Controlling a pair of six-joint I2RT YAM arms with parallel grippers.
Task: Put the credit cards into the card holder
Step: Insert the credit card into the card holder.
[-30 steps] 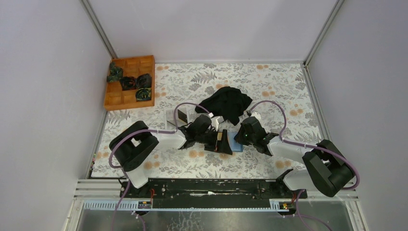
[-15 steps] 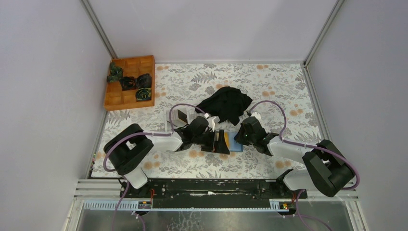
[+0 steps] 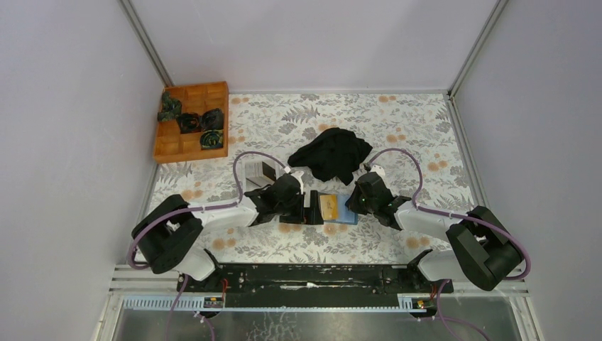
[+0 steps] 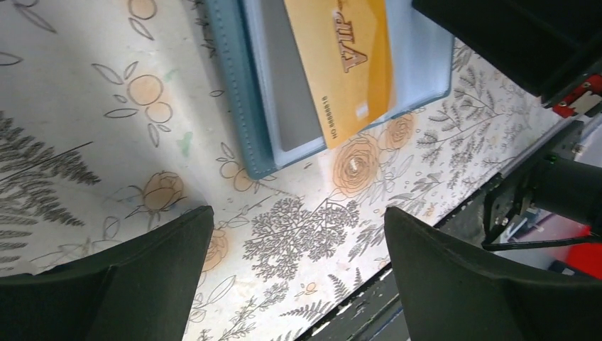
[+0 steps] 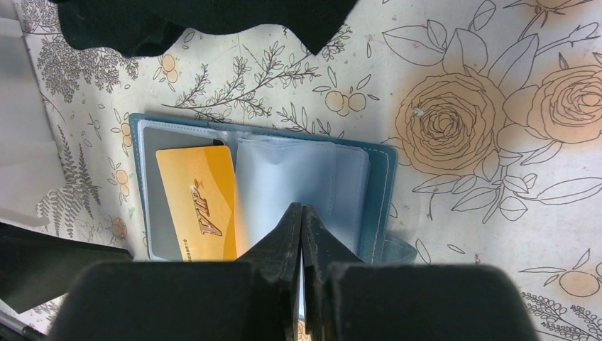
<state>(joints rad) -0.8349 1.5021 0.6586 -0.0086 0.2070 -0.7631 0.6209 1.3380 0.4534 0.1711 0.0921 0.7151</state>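
The teal-blue card holder (image 3: pixel 346 212) lies open on the table between my arms. A gold VIP card (image 3: pixel 327 207) lies flat on its left inner face. In the left wrist view the card (image 4: pixel 348 57) overhangs the near edge of the holder (image 4: pixel 238 92); I cannot tell whether it sits in a slot. My left gripper (image 3: pixel 311 214) is open and empty just left of the holder, over bare table in its own view (image 4: pixel 298 270). My right gripper (image 5: pixel 302 213) is shut, its tips resting on the clear sleeve of the holder's right leaf (image 5: pixel 355 185), beside the card (image 5: pixel 199 202).
A black cloth (image 3: pixel 334 153) lies just behind the holder and shows in the right wrist view (image 5: pixel 199 18). A white shallow tray (image 3: pixel 250 170) with a dark card in it stands behind my left arm. A wooden compartment tray (image 3: pixel 192 122) sits at the back left.
My left gripper carried the gold card onto the holder, let go and drew back to the left. The card now lies flat. The right gripper has stayed on the holder.
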